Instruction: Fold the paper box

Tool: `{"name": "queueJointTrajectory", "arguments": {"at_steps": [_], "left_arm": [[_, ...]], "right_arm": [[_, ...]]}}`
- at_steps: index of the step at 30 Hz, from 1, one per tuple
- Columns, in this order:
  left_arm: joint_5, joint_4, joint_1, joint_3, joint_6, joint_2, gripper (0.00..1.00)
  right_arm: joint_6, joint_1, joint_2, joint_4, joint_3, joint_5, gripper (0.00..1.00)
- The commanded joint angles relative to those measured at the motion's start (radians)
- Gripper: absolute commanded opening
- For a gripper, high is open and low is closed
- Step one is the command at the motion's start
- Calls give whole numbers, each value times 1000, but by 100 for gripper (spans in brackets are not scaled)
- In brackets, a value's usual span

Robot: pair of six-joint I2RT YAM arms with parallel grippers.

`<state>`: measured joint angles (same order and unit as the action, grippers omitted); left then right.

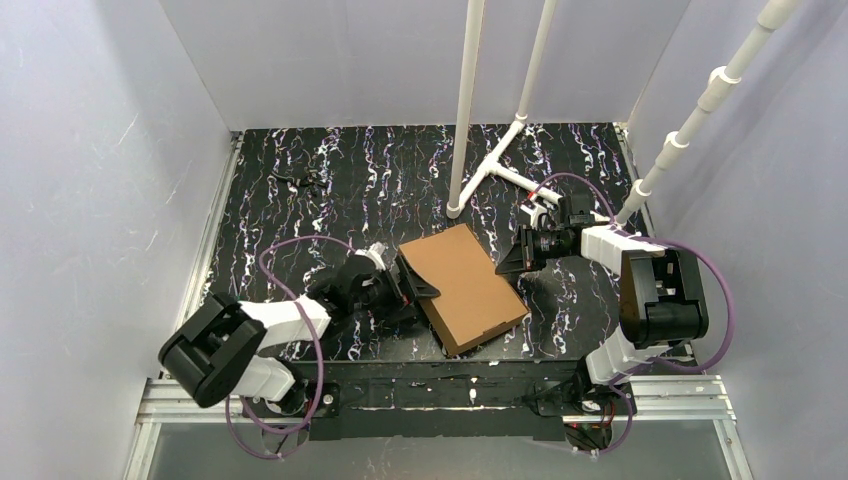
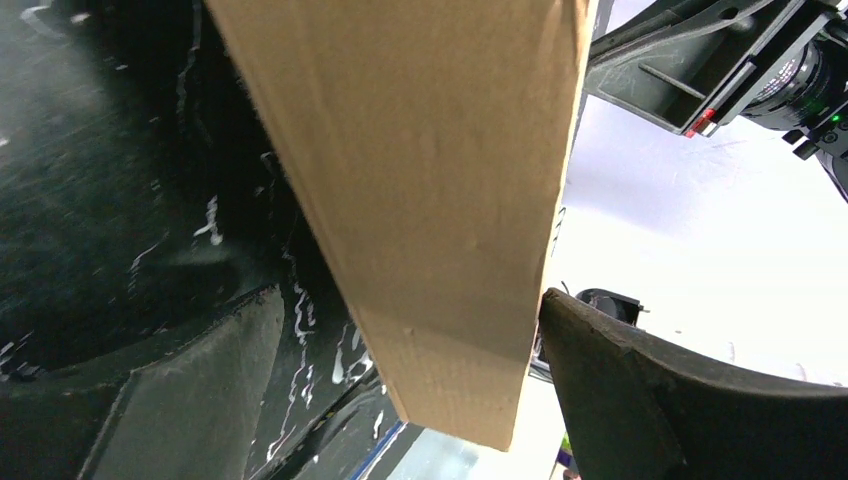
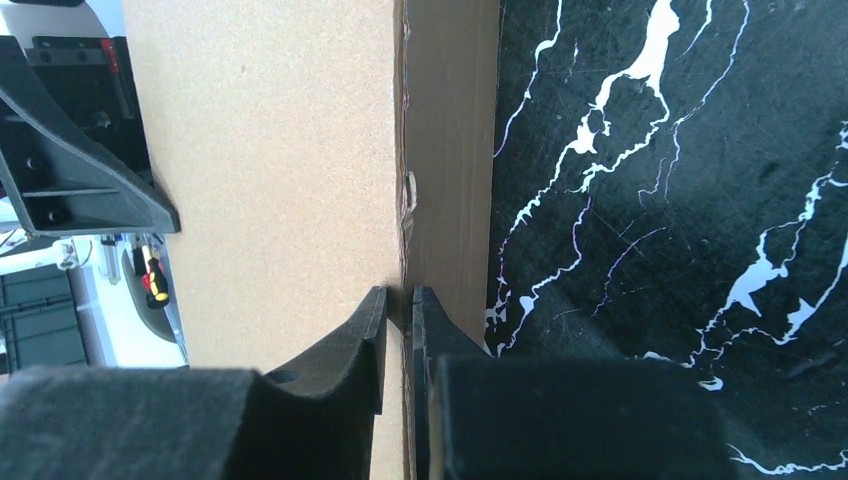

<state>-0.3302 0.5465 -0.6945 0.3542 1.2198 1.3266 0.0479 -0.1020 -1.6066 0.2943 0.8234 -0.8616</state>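
No writing, label, brand mark, number or sign can be read in any of the three views. The paper box [image 1: 465, 285] shows only plain, unprinted brown cardboard on every face that is visible.

My left wrist view cuts off the plain brown corrugated cardboard box [image 2: 430, 200] at the top; small dark scraps [image 1: 300, 180] beyond are too tiny to name.

Box [image 1: 465, 288] mid-frame on table [image 1: 300, 200]; left gripper [image 1: 420, 282] at its left edge, right gripper [image 1: 503, 268] at right edge; pipe stand [image 1: 466, 110] behind, upper ctr.
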Motion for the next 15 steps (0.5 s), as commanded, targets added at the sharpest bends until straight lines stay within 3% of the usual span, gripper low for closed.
{"name": "queueJointTrajectory", "arguments": {"at_steps": [1,3,10,15], "left_arm": [[-11,89,-34,70,16,79,98],[4,111,-40,70,44,106,95],[43,178,-42,31,96,125,61],[49,187,-43,10,93,81,37]], "right_arm": [[-92,13,-50,34,-12,212,8],[-92,13,-51,35,-12,206,8],[-77,12,-65,21,-15,64,11],[-74,12,-38,12,-19,1,22]]}}
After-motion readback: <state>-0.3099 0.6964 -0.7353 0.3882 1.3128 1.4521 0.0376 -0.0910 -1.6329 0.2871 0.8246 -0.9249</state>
